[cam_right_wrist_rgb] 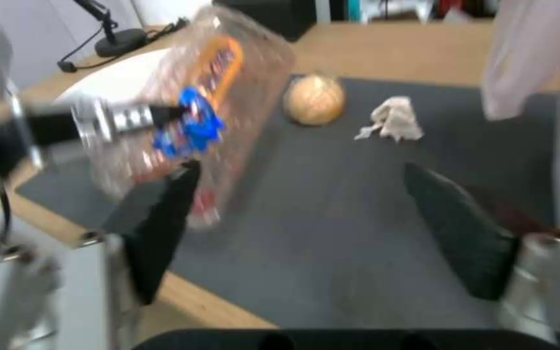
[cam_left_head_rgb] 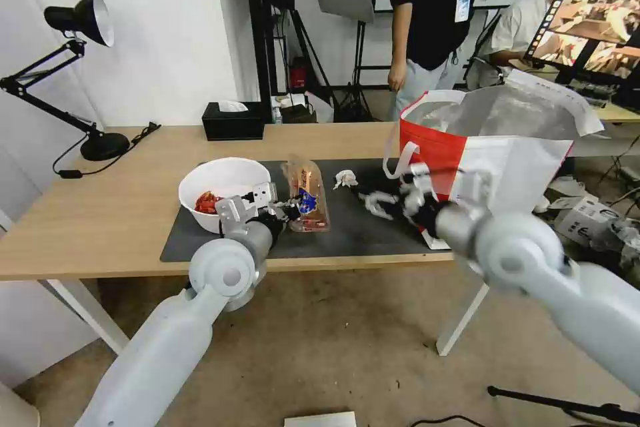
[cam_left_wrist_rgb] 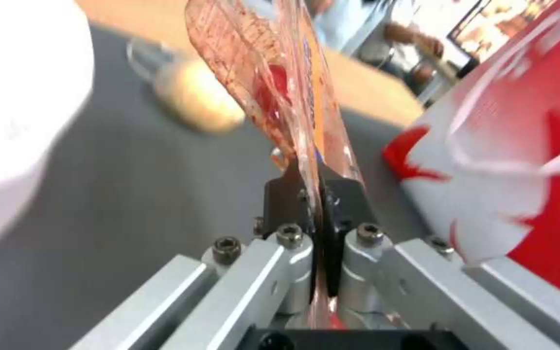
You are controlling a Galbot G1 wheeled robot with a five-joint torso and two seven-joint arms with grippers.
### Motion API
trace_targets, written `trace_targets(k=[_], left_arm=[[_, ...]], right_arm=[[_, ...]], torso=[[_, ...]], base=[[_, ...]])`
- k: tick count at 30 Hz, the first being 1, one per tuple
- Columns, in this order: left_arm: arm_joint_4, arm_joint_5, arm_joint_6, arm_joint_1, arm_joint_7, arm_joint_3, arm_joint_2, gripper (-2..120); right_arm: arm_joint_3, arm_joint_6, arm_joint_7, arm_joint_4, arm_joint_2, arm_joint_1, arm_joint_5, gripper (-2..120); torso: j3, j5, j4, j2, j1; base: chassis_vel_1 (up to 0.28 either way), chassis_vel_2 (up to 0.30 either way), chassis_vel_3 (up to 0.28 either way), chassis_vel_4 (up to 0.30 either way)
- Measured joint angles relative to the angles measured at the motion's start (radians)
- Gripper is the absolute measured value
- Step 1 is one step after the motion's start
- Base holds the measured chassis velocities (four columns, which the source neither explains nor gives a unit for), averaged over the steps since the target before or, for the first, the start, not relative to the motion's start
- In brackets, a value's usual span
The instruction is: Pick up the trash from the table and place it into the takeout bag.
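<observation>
A lamp (cam_left_head_rgb: 80, 67) stands at the table's (cam_left_head_rgb: 100, 213) far left corner, a black tissue box (cam_left_head_rgb: 233, 121) at the back edge. On the left part of the grey mat (cam_left_head_rgb: 347, 230) sits the white bowl (cam_left_head_rgb: 223, 190) with red scraps inside. Just beside the bowl, the left gripper (cam_left_head_rgb: 291, 207) is clamped on the near rim of the clear tray (cam_left_head_rgb: 308, 193); in the left wrist view the two black pads meet on the thin plastic edge (cam_left_wrist_rgb: 316, 194) and the tray stands tilted up, away from the mat. The beige ball (cam_right_wrist_rgb: 314, 98) lies on the mat beyond the tray, apart from it. The crumpled tissue (cam_left_head_rgb: 345, 179) lies on the mat between tray and bag, touching neither. The right gripper (cam_left_head_rgb: 379, 203) hovers well above the mat just in front of the bag, jaws spread wide with nothing between them; its dark fingers (cam_right_wrist_rgb: 464, 233) show well apart in the right wrist view. The red-and-white bag (cam_left_head_rgb: 493, 147) stands upright at the table's right end, mouth open, foil lining showing, a white handle (cam_left_head_rgb: 400, 160) hanging down its near side.
</observation>
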Motion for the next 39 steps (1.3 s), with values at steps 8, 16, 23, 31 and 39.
trace_targets(k=[8,16,23,31,39], left_arm=[[-0.071,-0.066,-0.028,-0.067,-0.031,-0.011,0.052,0],[-0.098,-0.199,-0.055,-0.317,-0.141,0.096,0.056,0],[0.024,-0.231,-0.077,-0.601,-0.205,0.283,-0.062,0],[0.185,-0.166,-0.11,-0.801,-0.191,0.436,-0.224,0],[0.395,0.026,-0.149,-0.895,-0.041,0.536,-0.388,0]], right_arm=[[0.042,0.063,-0.016,0.084,-0.012,-0.177,-0.166,100],[0.054,0.106,-0.055,0.084,0.052,-0.383,-0.394,100],[0.056,0.121,-0.075,0.039,0.165,-0.465,-0.547,100],[0.062,0.136,-0.092,-0.002,0.254,-0.496,-0.622,100],[0.07,0.141,-0.1,-0.018,0.28,-0.486,-0.638,100]], torso=[[0.0,0.0002,0.0012,0.0,0.0],[0.0,0.0001,0.001,0.0,0.0],[0.0,0.0007,0.0007,0.0,0.0],[0.0,0.0006,0.0008,0.0,0.0],[0.0,0.0006,0.0006,0.0,0.0]], base=[[0.0,0.0,0.0,0.0],[0.0,0.0,0.0,0.0],[0.0,0.0,0.0,0.0],[0.0,0.0,0.0,0.0],[0.0,0.0,0.0,0.0]])
